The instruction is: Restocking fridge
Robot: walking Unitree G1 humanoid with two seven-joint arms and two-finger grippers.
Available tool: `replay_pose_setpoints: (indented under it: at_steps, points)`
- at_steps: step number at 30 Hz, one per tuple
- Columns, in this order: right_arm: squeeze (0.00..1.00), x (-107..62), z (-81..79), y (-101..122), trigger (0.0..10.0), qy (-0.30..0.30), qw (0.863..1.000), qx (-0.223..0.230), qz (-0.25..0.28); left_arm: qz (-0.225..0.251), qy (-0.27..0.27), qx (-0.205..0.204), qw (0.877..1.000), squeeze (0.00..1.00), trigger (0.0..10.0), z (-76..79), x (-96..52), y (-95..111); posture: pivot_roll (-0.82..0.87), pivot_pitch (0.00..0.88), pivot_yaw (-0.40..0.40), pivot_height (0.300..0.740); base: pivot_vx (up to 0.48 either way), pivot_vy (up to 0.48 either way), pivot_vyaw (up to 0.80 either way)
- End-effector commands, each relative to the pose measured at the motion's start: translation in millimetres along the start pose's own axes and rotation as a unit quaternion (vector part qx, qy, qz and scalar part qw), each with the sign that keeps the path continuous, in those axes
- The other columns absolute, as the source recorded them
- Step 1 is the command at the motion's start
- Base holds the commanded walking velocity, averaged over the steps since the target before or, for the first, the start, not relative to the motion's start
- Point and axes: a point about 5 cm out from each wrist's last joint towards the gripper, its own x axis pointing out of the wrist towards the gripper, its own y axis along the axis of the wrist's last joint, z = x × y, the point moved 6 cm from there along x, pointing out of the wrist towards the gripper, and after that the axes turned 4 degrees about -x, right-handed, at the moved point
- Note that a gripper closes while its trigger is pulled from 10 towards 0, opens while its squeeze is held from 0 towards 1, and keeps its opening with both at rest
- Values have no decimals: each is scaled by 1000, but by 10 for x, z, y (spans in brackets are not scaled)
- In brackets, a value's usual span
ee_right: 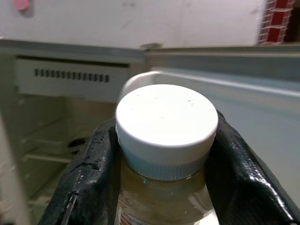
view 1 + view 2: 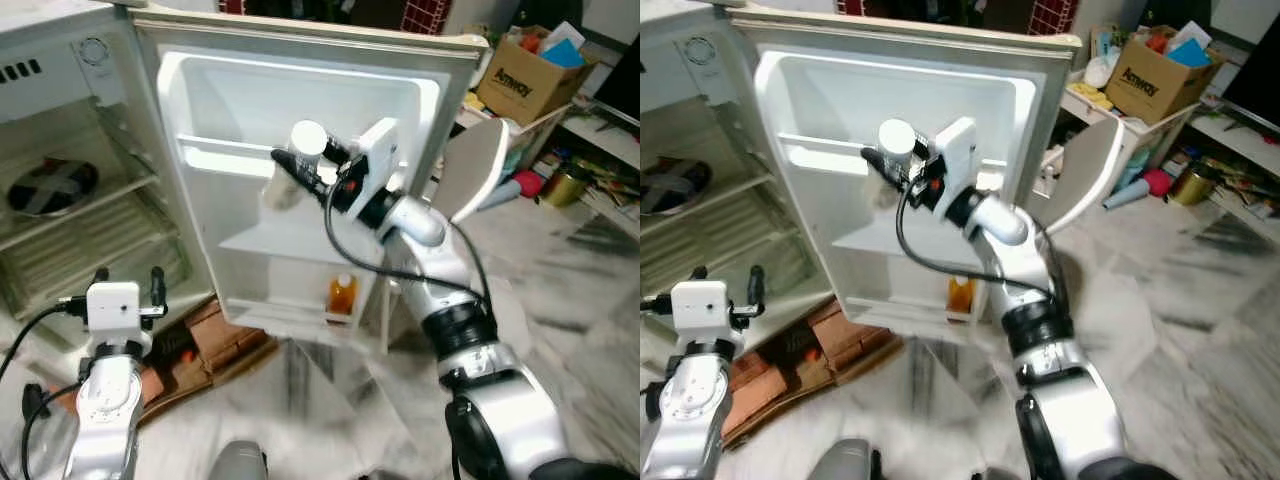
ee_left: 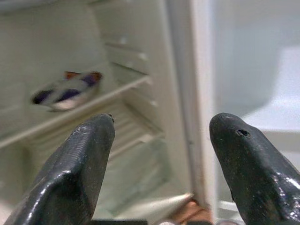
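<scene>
1. White-capped bottle (image 1: 165,140) of pale yellowish liquid, clamped just under its cap between the two black fingers (image 1: 89,178) of the right gripper (image 2: 305,165); held upright, presumably so it can go down standing.
2. Carried high against the open fridge door (image 2: 240,250), level with the upper door shelf (image 2: 225,160) and near that shelf's front rail; probably on its way into that pocket, not yet set down.
3. Lower down, at the bottom edge of the same door, a small orange bottle (image 2: 342,296) standing in the lowest door rack; likely stocked already.
4. Beside the door, the fridge cabinet (image 2: 60,120) with a round covered dish (image 2: 52,186) on an inner shelf, well apart from the bottle.
5. Left gripper (image 3: 159,140) spread wide with nothing between its fingers, held low before the cabinet's lower corner, seemingly waiting.
6. On the floor under the door, flattened cardboard (image 2: 215,345).
</scene>
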Motion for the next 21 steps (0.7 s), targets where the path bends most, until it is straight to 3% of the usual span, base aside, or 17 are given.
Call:
replay_pose_setpoints:
  at_steps: [1,6,7,11,16,17,21]
  points:
    - [0,67,72,222,10000,-9,999,-13,35,-3,-2,6,1000,0,10000,21,-10,-18,198,0,-62,740,0,0,0]
    - [0,203,258,550,10000,-51,994,-43,81,-2,-3,8,1000,0,10000,45,-20,-18,197,0,-68,740,0,0,0]
    - [0,239,367,638,10000,-82,991,-58,91,-2,-3,8,1000,0,10000,57,-24,-23,197,0,-70,740,0,0,0]
    - [0,263,597,652,10000,-153,981,-95,75,-2,-4,6,1000,0,10000,91,-30,-25,200,0,-76,740,0,0,0]
    - [0,275,666,518,10000,-179,975,-126,33,-2,-4,6,1000,0,10000,111,-39,-31,205,0,-82,740,0,0,0]
    - [0,264,702,346,10000,-193,971,-138,-7,-3,-4,7,1000,0,10000,113,-46,-38,207,0,-85,740,0,0,0]
    - [0,185,773,83,10000,-220,959,-164,-63,-5,-1,8,1000,0,10000,109,-61,-50,212,0,-89,740,0,0,0]
